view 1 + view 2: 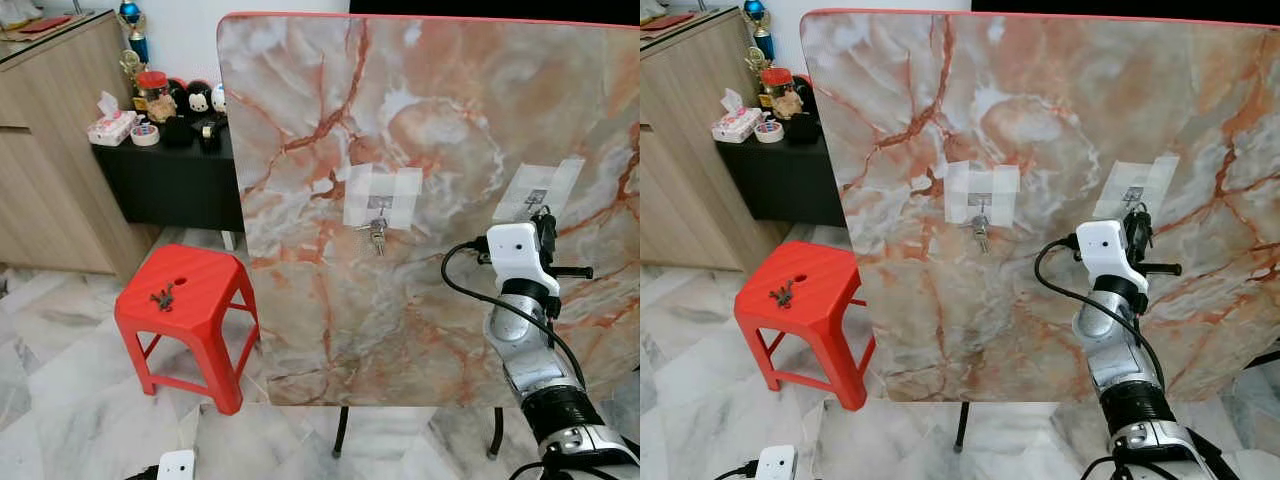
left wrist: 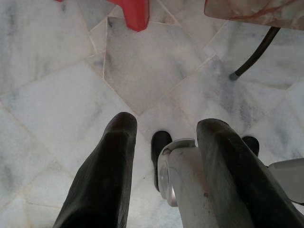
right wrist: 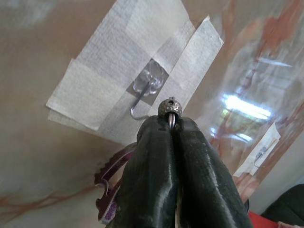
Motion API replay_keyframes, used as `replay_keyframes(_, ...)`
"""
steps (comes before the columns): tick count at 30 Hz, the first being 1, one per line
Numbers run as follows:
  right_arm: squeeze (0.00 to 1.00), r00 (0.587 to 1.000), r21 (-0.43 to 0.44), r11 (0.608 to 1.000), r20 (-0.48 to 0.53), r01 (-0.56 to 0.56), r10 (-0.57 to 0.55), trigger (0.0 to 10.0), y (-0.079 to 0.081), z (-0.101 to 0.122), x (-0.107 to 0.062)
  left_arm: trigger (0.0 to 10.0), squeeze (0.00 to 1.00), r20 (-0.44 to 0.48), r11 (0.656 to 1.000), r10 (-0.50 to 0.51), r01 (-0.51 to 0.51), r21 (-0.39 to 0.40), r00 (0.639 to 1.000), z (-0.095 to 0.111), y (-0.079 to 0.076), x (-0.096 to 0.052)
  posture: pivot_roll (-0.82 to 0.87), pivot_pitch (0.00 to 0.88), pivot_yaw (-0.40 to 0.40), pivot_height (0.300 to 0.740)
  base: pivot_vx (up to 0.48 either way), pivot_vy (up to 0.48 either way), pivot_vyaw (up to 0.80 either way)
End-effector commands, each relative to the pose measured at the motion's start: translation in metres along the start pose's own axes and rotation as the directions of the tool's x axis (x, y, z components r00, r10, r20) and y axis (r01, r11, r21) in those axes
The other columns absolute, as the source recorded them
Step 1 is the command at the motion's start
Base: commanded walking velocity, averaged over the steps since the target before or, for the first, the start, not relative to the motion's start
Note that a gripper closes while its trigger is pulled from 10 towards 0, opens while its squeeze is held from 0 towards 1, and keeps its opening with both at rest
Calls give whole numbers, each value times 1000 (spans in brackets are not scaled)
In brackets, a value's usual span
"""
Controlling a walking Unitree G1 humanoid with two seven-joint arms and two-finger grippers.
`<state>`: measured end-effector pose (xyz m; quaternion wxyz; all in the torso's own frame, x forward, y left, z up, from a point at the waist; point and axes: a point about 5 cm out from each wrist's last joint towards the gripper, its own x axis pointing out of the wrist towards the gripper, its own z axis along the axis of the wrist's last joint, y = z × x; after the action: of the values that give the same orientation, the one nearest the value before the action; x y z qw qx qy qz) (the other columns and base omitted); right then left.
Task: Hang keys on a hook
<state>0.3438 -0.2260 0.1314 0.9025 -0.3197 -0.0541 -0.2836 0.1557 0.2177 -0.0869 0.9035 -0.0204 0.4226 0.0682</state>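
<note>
A marble tabletop (image 1: pixel 440 110) stands on edge, with two taped hooks on it. The left hook (image 1: pixel 378 205) carries a hanging set of keys (image 1: pixel 377 236). My right gripper (image 1: pixel 545 222) is raised just below the right hook (image 1: pixel 538 197). In the right wrist view the gripper (image 3: pixel 170 124) is shut on a key ring with a metal bead (image 3: pixel 169 107), and a purple key (image 3: pixel 107 190) dangles beneath. The bead sits just beside the clear hook (image 3: pixel 142 97), apart from it. Another bunch of keys (image 1: pixel 162 297) lies on the red stool (image 1: pixel 195 275). My left gripper (image 2: pixel 168 123) hangs open over the floor.
The red stool stands left of the tabletop on the marble floor (image 1: pixel 60 400). Behind it are a black low table (image 1: pixel 170 175) with small ornaments and a wooden cabinet (image 1: pixel 50 140). Thin black legs (image 1: pixel 342 430) hold the tabletop up.
</note>
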Motion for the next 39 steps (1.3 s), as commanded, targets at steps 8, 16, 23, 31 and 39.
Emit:
replay_keyframes(8,0,999,15,999,14,-35,35,10000,2,8,8,10000,0,-17,999,43,-43,-3,999,0,38,-6,60,0,-48,713,0,0,0)
replay_keyframes(16,0,997,11,997,13,-70,70,10000,6,10,9,10000,0,-19,999,46,-46,-5,999,-11,46,-13,60,0,-49,713,0,0,0)
replay_keyframes(23,0,995,1,995,24,-99,99,10000,11,11,8,10000,0,-27,1000,25,-25,-1,999,-17,26,-10,62,0,-50,713,0,0,0)
replay_keyframes(31,0,994,-7,994,20,-111,111,10000,12,10,8,10000,0,-23,1000,18,-18,7,1000,-6,16,-4,62,0,-50,713,0,0,0)
replay_keyframes(39,0,989,-22,989,10,-147,147,10000,17,8,4,10000,0,-26,999,41,-41,5,999,-5,34,-7,61,0,-49,713,0,0,0)
